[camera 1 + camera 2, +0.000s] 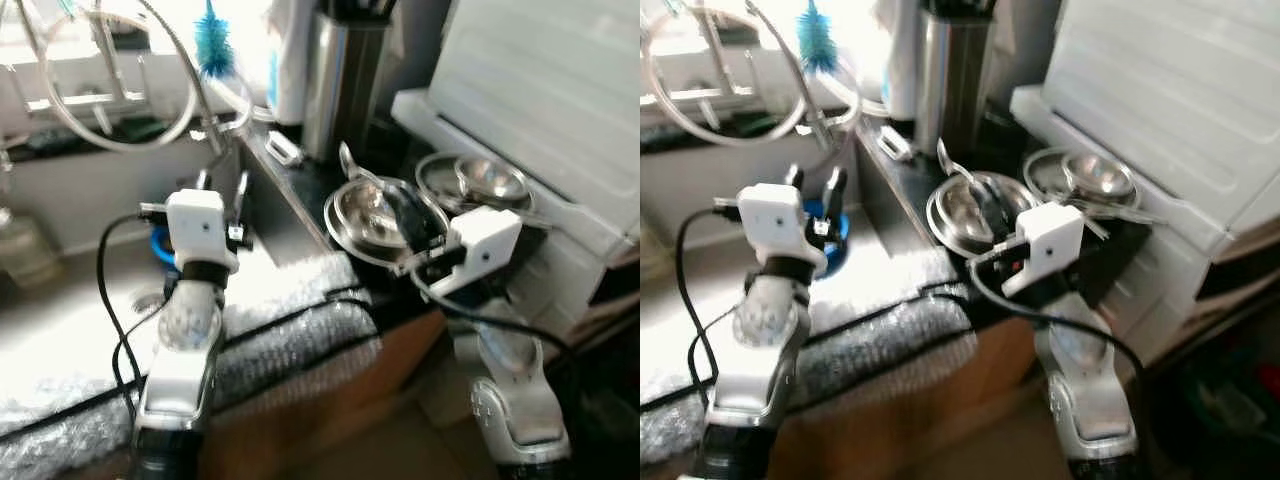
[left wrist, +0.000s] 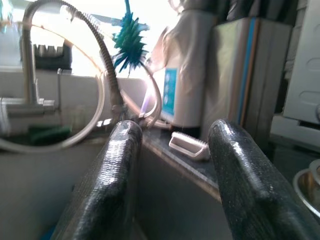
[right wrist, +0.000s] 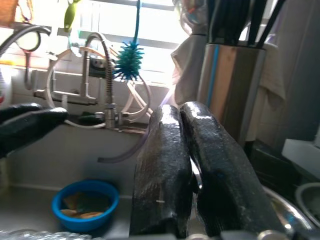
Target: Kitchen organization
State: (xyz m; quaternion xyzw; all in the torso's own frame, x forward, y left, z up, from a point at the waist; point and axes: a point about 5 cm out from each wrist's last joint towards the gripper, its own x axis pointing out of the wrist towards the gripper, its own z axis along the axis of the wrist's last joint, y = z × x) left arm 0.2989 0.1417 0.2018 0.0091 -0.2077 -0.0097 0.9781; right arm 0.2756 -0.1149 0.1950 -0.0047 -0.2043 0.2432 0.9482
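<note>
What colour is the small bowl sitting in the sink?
Blue. The bowl shows best in the right wrist view.

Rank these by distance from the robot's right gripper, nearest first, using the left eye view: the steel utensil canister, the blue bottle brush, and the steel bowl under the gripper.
From the right gripper:
1. Steel bowl, directly beneath the fingers.
2. Steel utensil canister, behind it on the counter.
3. Blue bottle brush, farthest, hanging by the window over the sink.

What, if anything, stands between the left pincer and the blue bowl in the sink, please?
Nothing visible does. The left pincer hangs open just above the blue bowl in the sink, and the right wrist view shows free space between them. The bowl itself holds some yellowish scraps.
</note>
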